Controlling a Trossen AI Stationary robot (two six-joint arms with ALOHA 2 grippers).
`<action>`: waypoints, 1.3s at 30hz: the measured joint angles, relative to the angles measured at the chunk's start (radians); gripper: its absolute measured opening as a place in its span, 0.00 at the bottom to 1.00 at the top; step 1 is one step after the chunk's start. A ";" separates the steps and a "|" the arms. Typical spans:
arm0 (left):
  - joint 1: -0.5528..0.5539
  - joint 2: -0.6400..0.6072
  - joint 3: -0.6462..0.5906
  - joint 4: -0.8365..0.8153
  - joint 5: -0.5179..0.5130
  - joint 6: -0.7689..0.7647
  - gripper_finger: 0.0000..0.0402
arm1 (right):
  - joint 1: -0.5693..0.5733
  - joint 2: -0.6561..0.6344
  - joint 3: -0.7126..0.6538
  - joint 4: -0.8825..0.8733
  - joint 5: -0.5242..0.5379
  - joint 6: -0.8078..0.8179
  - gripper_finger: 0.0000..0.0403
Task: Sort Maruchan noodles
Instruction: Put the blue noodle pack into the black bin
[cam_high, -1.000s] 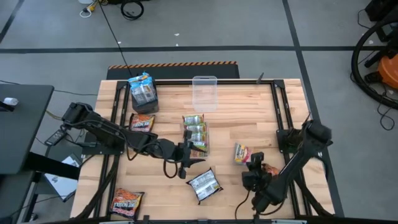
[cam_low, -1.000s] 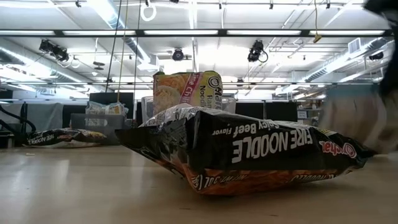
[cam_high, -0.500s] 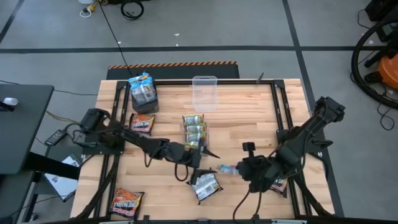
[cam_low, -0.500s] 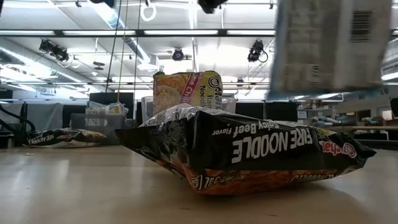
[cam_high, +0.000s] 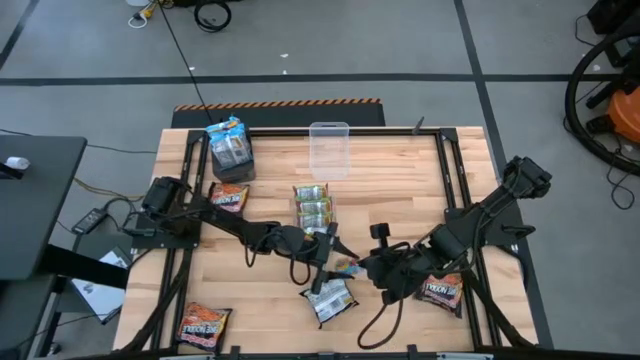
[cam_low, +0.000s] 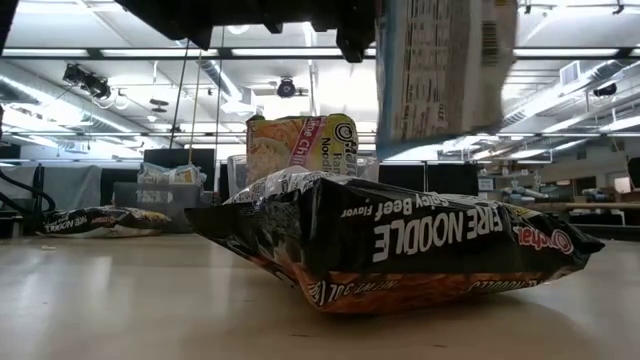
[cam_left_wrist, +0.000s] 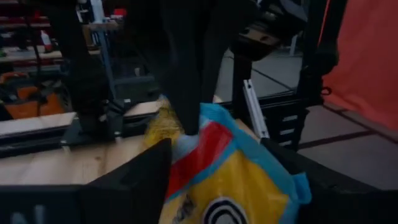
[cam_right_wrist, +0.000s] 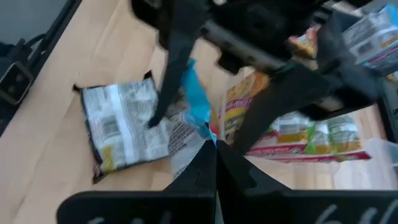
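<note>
Maruchan noodles, a flat yellow, red and blue plastic packet (cam_high: 345, 266), hangs mid-frame above the worktop (cam_high: 400, 180), pinched in the right gripper's (cam_high: 362, 268) clenched jaws; left gripper (cam_high: 325, 268) spread beside it; several packets lie unsorted.

left tool (cam_high: 325, 262): fingers spread, mid-table | right tool (cam_high: 358, 266): clamped, seemingly touching the left

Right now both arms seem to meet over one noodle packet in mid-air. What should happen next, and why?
Probably the left gripper should close on the blue-edged yellow packet. The right gripper is shut on that packet and holds it up above the table, while the left one's fingers are spread on either side of it, as if for a handover.
</note>
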 joint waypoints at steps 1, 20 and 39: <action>0.000 0.000 0.000 0.002 -0.002 -0.010 0.57 | -0.002 -0.003 0.000 0.007 0.003 -0.008 0.01; 0.014 -0.201 -0.002 -0.239 -0.026 0.004 0.08 | 0.051 -0.135 0.002 0.093 0.178 -0.098 0.29; 0.096 -1.045 -0.015 -1.468 -0.282 0.018 0.04 | 0.087 -0.168 -0.039 -0.008 0.174 0.069 0.29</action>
